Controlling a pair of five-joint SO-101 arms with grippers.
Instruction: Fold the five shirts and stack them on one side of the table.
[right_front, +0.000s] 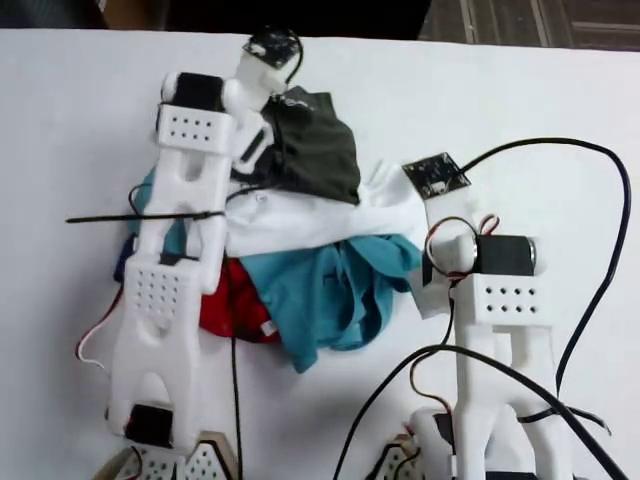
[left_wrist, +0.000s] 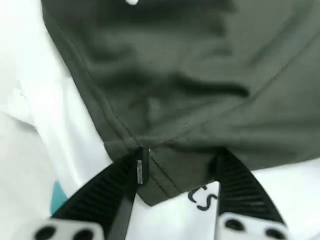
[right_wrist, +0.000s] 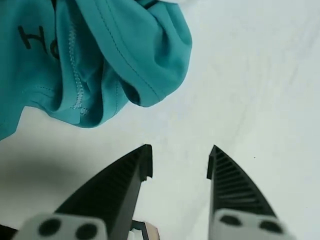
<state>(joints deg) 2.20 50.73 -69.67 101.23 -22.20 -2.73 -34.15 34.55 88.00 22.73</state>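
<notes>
**A:** The left tool (left_wrist: 181, 155) is over the heap with its fingers apart, and the stitched hem corner of the dark grey-green cloth shirt (left_wrist: 190, 90) sits right in the gap, pointing back toward the wrist!

**B:** It's in the gap but not pinched. The rest of that shirt spreads away beyond the tips, on top of the white shirt (right_front: 300, 225).

**A:** The right tool (right_wrist: 180, 150) is spread too and holds nothing. It's above the bare white tabletop (right_wrist: 260, 75), and the crumpled teal shirt (right_wrist: 100, 60) lies just past its tips.

**B:** The left arm (right_front: 170, 270) is nearer the dark one, so I'd say the pinch is its job.

**A:** Everything's one heap mid-tabletop, with a bright red shirt (right_front: 235, 305) low at the near edge. That arm covers the heap's left side, so a fifth shirt is hard to make out.
</notes>
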